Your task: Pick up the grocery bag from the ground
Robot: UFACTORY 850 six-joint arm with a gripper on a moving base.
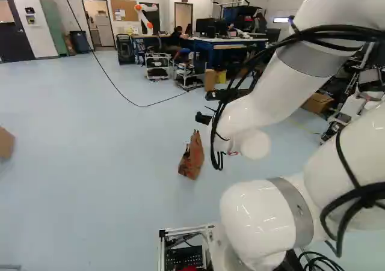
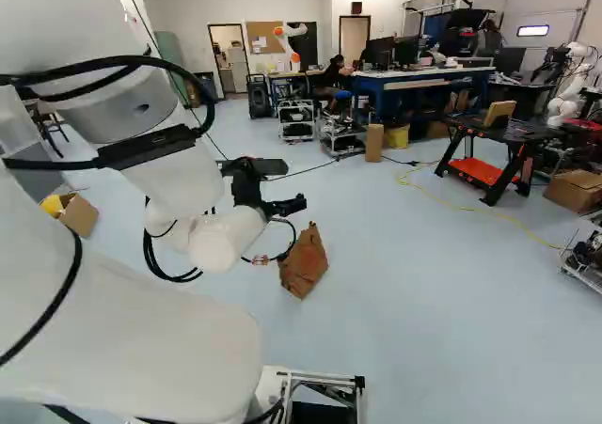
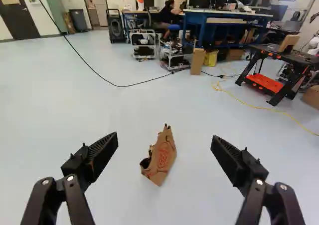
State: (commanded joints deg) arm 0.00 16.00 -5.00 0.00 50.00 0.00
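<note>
A brown paper grocery bag (image 1: 191,157) with red print sits on the pale blue floor; the same bag (image 2: 304,261) shows just right of the wrist in the right base view. My black gripper (image 2: 293,203) is raised above floor height near it, partly hidden by the arm. In the wrist view the gripper (image 3: 164,142) stands wide open, its two fingers far apart. The bag (image 3: 160,156) lies on the floor ahead, in line with the gap between the fingers, touched by neither. Its top looks crumpled.
Far ahead are blue workbenches (image 3: 227,16) and wheeled carts (image 3: 144,44). A black folding table with an orange shelf (image 2: 482,172) stands to the right. A dark cable (image 3: 119,86) and a yellow cord (image 3: 249,104) cross the floor. Another robot (image 1: 146,15) stands at the back.
</note>
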